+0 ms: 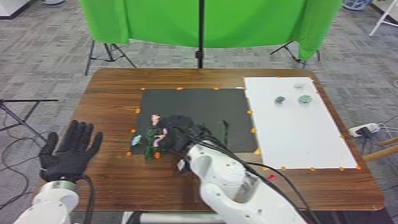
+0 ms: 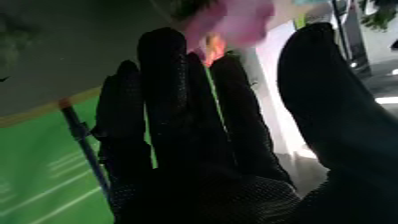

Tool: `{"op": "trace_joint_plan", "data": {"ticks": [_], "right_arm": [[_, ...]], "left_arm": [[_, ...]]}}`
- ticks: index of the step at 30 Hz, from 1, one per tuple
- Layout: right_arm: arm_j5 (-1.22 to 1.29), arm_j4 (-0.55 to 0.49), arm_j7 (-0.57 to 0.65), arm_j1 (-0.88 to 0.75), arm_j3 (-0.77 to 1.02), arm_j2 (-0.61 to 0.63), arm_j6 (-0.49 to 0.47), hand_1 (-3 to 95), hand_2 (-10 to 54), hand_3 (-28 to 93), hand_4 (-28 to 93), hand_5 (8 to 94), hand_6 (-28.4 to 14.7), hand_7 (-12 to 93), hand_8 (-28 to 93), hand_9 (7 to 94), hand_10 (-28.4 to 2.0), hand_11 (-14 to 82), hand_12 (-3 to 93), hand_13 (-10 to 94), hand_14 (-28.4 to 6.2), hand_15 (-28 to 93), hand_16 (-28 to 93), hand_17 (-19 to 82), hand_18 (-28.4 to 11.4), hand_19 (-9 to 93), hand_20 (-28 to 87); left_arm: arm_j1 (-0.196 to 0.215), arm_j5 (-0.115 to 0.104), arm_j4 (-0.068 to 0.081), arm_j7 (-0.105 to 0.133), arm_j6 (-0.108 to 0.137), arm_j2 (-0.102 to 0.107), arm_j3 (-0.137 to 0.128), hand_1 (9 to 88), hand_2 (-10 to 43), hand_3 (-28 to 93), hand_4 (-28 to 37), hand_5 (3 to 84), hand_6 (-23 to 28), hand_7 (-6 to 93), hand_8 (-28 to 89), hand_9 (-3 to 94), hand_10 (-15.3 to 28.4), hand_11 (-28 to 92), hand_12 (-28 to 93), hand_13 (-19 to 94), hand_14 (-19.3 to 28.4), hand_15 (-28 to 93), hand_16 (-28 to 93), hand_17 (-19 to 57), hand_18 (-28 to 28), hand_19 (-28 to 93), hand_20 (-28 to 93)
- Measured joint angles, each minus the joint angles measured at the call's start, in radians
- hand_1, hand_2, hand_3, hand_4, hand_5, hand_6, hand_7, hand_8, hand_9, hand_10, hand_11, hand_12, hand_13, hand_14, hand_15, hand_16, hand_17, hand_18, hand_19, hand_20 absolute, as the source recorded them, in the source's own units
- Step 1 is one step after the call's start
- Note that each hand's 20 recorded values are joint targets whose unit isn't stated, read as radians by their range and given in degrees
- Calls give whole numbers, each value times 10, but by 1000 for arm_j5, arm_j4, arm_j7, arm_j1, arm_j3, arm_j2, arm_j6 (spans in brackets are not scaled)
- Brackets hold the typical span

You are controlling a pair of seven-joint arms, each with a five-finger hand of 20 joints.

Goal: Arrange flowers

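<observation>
Pink-petalled flower [image 2: 246,22] on the dark rectangular mat [image 1: 191,100], near the black-gloved right hand [image 2: 200,187], fingers straight, thumb wide apart; probably at putting-down: next, open gently to let it go

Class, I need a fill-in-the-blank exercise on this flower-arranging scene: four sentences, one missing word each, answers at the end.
1. In the head view, the sheet beside the dark mat is coloured ____.
2. The cloth beyond the table is ____.
3. The robot hand beside the pink flower is the robot's ____ one.
4. The left robot hand wears a glove coloured ____.

Missing words: white; green; right; black.
</observation>
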Motion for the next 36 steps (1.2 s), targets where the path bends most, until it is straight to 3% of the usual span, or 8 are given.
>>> {"op": "trace_joint_plan", "data": {"ticks": [8, 13, 19, 23, 26, 30, 36], "right_arm": [[98, -16, 34, 0, 89, 6, 24, 380, -95, 755, -283, 477, -67, 111, -112, 502, -181, 142, 154, 532, -162, 690, 170, 325, -248, 920, 271], [96, -14, 52, 15, 140, 9, 61, 397, -95, 795, -283, 501, -60, 123, -116, 498, -183, 137, 145, 440, -161, 482, 100, 279, -245, 863, 253], [21, 84, 97, 74, 212, 31, 184, 454, -95, 816, -283, 543, -46, 158, -135, 506, -169, 150, 145, 385, -146, 383, 94, 257, -226, 817, 235], [-3, 159, 122, 118, 273, 76, 177, 447, -95, 822, -283, 536, -44, 161, -138, 474, -171, 125, 134, 360, -145, 300, 92, 241, -225, 783, 223], [-20, 195, 140, 141, 297, 132, 150, 448, -95, 829, -283, 530, -45, 160, -140, 461, -170, 114, 130, 350, -150, 276, 96, 233, -225, 766, 217], [-39, 224, 167, 143, 337, 188, 71, 459, -95, 838, -283, 526, -29, 156, -140, 457, -163, 106, 127, 359, -158, 274, 103, 228, -230, 756, 213], [-55, 289, 221, 134, 383, 199, 5, 485, -95, 850, -283, 518, -18, 161, -143, 443, -157, 101, 121, 323, -163, 241, 100, 209, -225, 701, 191]], "left_arm": [[17, 0, -4, 9, 0, -8, -4, 259, 171, 776, -283, 499, 111, 113, -93, 430, 164, 238, 103, 322, 168, 422, -91, -69, 148, 428, 160], [18, 0, -5, 12, 0, -15, -4, 260, 171, 775, -283, 499, 111, 114, -93, 431, 164, 239, 103, 323, 168, 423, -90, -69, 148, 428, 160], [23, 0, -13, 21, 0, -16, 1, 260, 171, 776, -283, 501, 111, 114, -94, 433, 164, 241, 103, 324, 169, 425, -90, -70, 148, 428, 162], [24, 1, -15, 21, 0, -16, 13, 260, 172, 775, -283, 501, 112, 114, -94, 433, 165, 241, 103, 324, 169, 425, -91, -70, 148, 427, 162], [24, 18, -15, 17, 8, -17, 18, 260, 172, 775, -283, 501, 112, 114, -94, 432, 165, 240, 102, 323, 169, 426, -91, -70, 148, 427, 162], [24, 69, -15, 7, 18, -18, 21, 260, 173, 775, -283, 501, 112, 114, -94, 431, 166, 240, 103, 322, 170, 426, -91, -70, 147, 427, 162], [24, 76, -15, 2, 21, -18, 21, 259, 174, 775, -283, 501, 113, 113, -94, 429, 166, 238, 103, 321, 169, 426, -92, -70, 148, 428, 162]]}}
